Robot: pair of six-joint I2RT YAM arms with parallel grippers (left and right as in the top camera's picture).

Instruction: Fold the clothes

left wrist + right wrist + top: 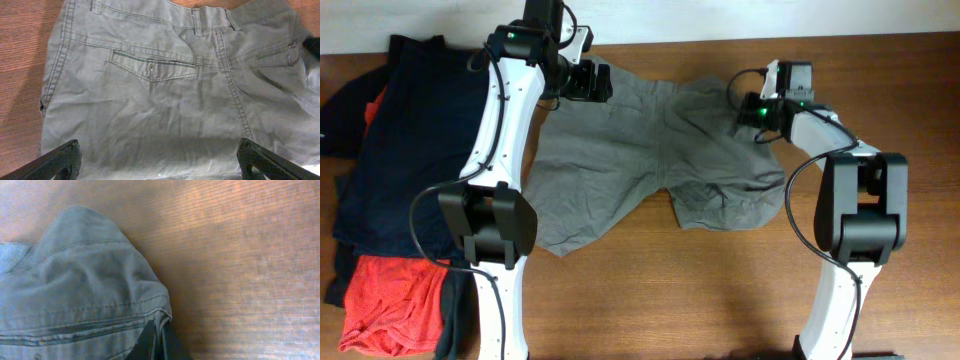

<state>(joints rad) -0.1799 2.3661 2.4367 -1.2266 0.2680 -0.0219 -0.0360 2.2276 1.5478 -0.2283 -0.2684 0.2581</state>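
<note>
The grey-olive shorts (pixel 650 160) lie spread on the wooden table, waistband toward the far edge and both legs toward the front. My left gripper (pixel 595 82) hovers over the waistband's left end. In the left wrist view its fingers (pixel 160 162) are wide open above the shorts (pixel 160 100), near a back pocket (pixel 152 65). My right gripper (pixel 752 112) is at the waistband's right end. In the right wrist view it (pixel 159 342) is shut on a folded edge of the shorts (pixel 75 290), which rises in a bump.
A navy-blue garment (pixel 410 130) lies at the left of the table, with an orange-red garment (pixel 390 300) at the front left and dark cloth (pixel 340 110) at the far left edge. Bare wooden table (pixel 670 290) shows in front of the shorts.
</note>
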